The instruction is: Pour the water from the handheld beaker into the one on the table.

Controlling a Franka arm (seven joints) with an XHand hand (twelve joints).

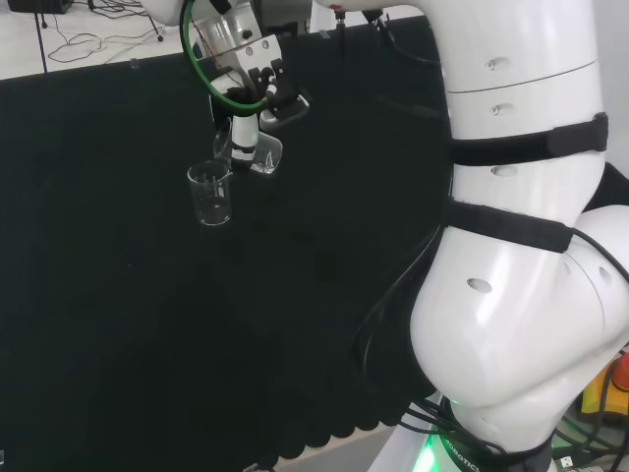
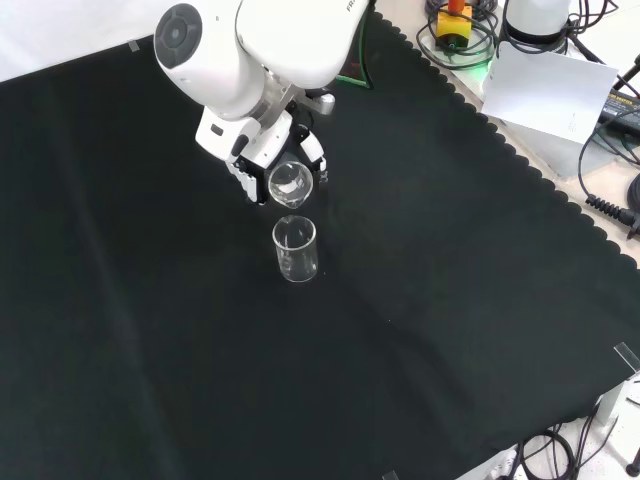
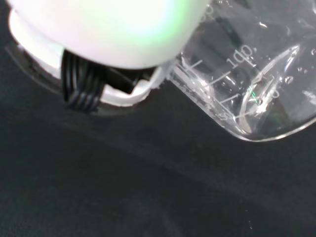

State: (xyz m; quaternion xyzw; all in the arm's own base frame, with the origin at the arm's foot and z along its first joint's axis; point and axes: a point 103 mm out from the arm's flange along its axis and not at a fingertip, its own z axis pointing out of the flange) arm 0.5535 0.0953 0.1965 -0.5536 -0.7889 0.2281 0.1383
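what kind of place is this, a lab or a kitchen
Most likely a robotics lab bench: a white robot arm works over black cloth, its hand tilting a graduated glass beaker above a second beaker, with cables along the edge.

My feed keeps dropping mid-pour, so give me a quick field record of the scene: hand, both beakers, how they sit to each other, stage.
hand: curled round the held beaker, above the cloth
held beaker: clear, tipped well over, mouth toward the front camera
table beaker: clear, upright on the black cloth
relation: held beaker's lip sits just above and behind the table beaker's rim in the front view; contact cannot be told
water: no stream visible; level in either beaker cannot be told
stage: pouring pose
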